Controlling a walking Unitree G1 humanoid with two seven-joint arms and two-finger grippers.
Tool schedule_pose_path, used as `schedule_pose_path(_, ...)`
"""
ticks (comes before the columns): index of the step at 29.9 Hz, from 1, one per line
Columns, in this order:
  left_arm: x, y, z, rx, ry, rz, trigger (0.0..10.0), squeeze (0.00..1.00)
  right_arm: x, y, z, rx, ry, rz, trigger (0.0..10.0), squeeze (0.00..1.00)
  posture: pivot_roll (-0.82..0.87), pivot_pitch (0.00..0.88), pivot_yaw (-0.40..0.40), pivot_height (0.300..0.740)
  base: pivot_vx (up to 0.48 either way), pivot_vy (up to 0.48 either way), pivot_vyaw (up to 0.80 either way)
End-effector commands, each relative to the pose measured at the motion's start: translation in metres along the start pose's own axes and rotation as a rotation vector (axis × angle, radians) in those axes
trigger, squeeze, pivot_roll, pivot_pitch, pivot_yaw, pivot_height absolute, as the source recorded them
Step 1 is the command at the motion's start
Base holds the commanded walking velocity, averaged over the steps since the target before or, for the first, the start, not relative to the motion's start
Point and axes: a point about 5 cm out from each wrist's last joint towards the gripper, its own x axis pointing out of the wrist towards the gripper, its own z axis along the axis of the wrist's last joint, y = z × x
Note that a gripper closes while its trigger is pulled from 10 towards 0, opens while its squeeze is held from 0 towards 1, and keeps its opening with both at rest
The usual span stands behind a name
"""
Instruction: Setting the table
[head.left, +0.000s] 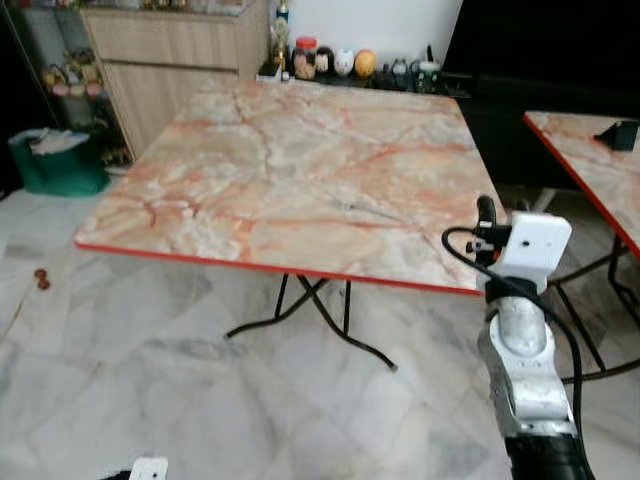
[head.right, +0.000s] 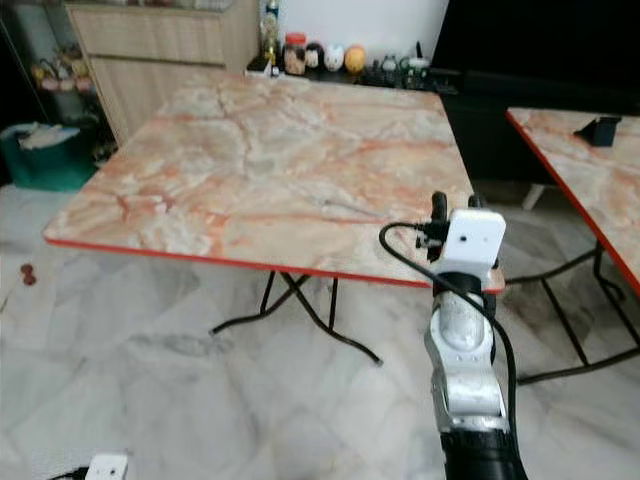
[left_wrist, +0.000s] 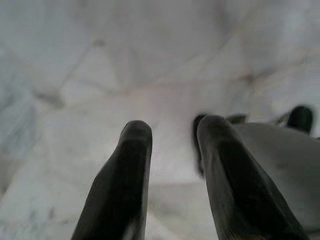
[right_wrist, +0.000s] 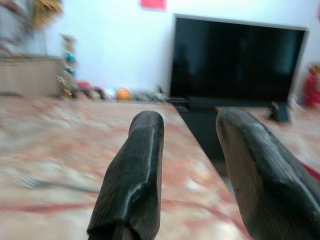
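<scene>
A square table (head.left: 250, 170) with an orange marble-pattern top and a red edge stands before me. A thin silver fork (head.left: 352, 207) lies flat on it, right of the middle; it is blurred in the right wrist view (right_wrist: 45, 183). My right gripper (right_wrist: 192, 150) is raised at the table's near right corner, well above the top and pointing across it. It is open, with nothing between its fingers. It sits to the right of the fork and nearer to me. My left gripper (left_wrist: 172, 145) hangs low over the floor, open and holding nothing.
A second marble table (head.left: 590, 165) with a black object (head.left: 620, 133) stands at the right. Jars and ornaments (head.left: 330, 62) line the far side. A wooden cabinet (head.left: 170, 60) and a green bin (head.left: 55, 160) stand at the left. Black folding legs (head.left: 310, 310) cross under the table.
</scene>
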Motion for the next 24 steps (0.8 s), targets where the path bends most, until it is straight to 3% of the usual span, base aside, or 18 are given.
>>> schedule_pose_path(1, -0.0010, 0.0063, -0.0020, 0.003, 0.007, 0.017, 10.0, 0.00, 0.0031, 0.0027, 0.0076, 0.019, -0.027, 0.004, 10.0, 0.00, 0.09, 0.000, -0.056, 0.707, 0.315, 0.000, 0.00)
schedule_pose_path(24, -0.0009, 0.0071, -0.0014, 0.008, 0.009, 0.017, 10.0, 0.00, 0.0015, 0.0073, 0.0039, 0.027, -0.005, 0.018, 10.0, 0.00, 0.09, 0.000, -0.052, 0.707, 0.313, 0.000, 0.00)
